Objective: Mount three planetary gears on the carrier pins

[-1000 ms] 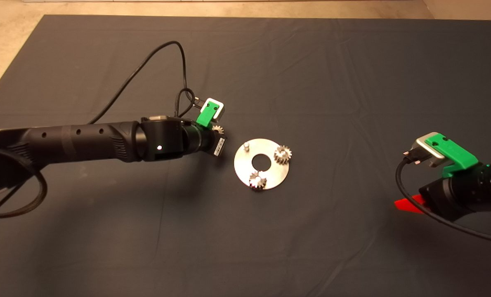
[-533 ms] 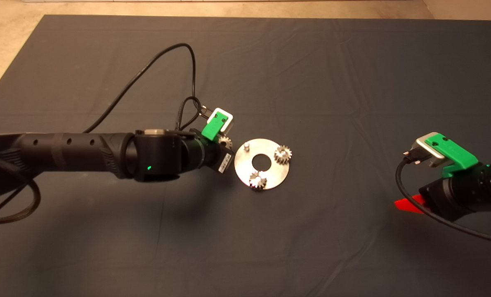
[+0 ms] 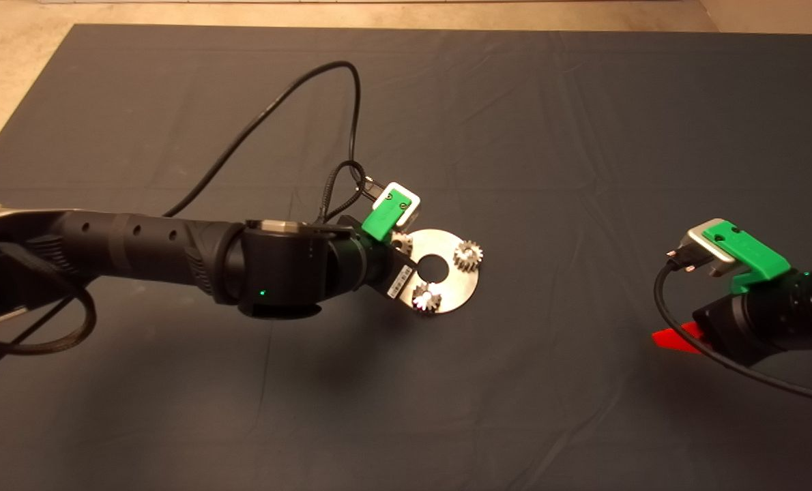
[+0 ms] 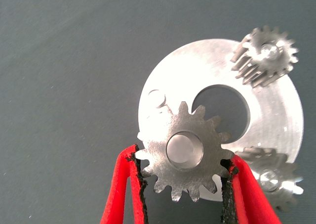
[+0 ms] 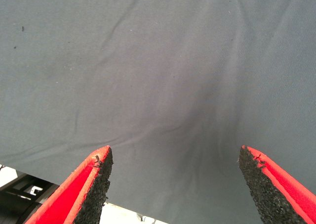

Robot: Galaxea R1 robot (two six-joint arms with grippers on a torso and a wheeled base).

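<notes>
My left arm [image 3: 174, 252] reaches in across the mat [image 3: 549, 123], and its wrist housing covers the near-left edge of the round silver plate [image 3: 457, 286], so from above I cannot see the free pin. A black cable [image 3: 290, 88] loops up behind that arm. The mat is dark grey cloth, lightly creased, with pale floor [image 3: 10, 61] showing past its far-left corner.

The left gripper [image 4: 183, 187] is clamped on 1 planetary gear [image 4: 185, 152], pads [image 4: 139, 179] pressing its teeth from both sides. It is shiny steel with pointed teeth and a round bore, held flat above the plate's left part, near the large central hole [image 4: 222, 108]. In the wrist view the bare pin [image 4: 158, 99] sits just beside the held gear, not under its bore.

The other 2 gears are already seated on pins: 1 [image 3: 468, 255] at the plate's right edge, 1 [image 3: 426, 299] at its near edge.

The right gripper [image 5: 175, 184] waits at the mat's right edge, fingers spread wide over bare cloth.
</notes>
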